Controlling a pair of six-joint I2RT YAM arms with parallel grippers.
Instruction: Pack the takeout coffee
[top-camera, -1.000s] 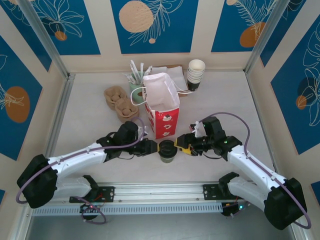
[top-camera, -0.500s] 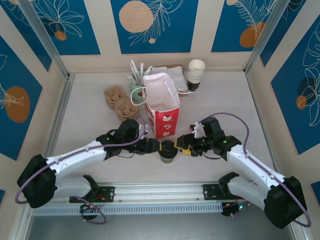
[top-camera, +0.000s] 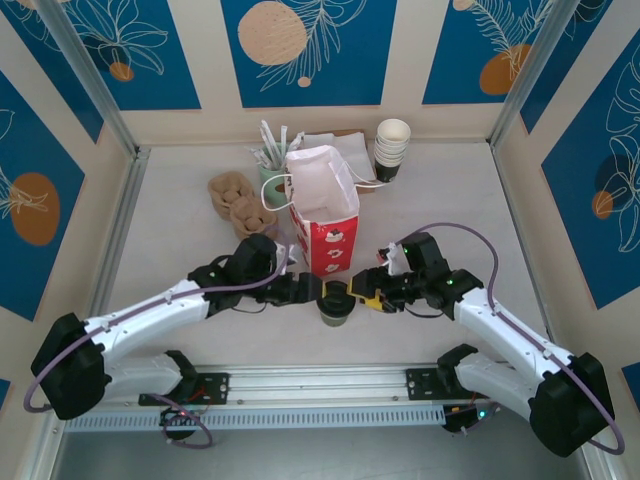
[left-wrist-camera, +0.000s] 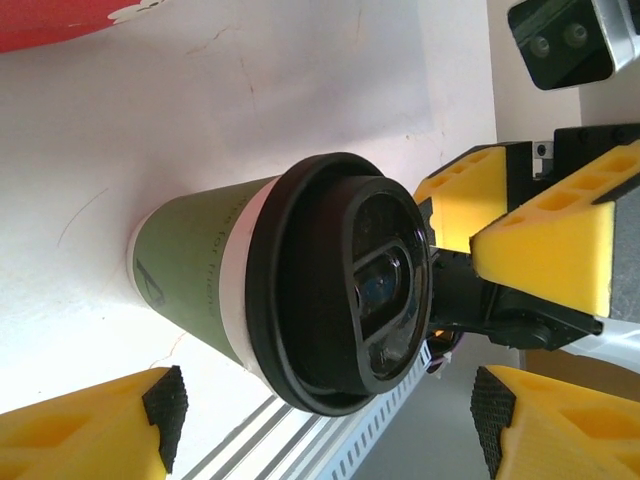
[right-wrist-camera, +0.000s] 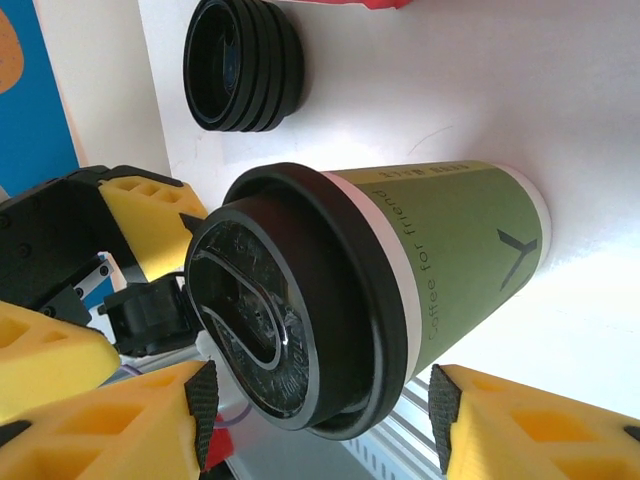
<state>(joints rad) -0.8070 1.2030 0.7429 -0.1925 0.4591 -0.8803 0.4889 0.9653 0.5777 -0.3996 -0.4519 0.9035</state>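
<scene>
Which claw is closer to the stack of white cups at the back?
Right. The right gripper lies nearer the arm bases than the white cups; the left gripper is farther off to the left.

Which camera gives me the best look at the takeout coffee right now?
Right wrist: the takeout coffee shows whole, from black lid to green base. Left wrist also catches it whole, but a little smaller. Top external shows it small, from above.

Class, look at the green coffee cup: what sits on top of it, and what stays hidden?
A round black plastic lid sits on the takeout coffee, covering its whole mouth. Whatever is inside the cup cannot be seen, because that lid covers it.
</scene>
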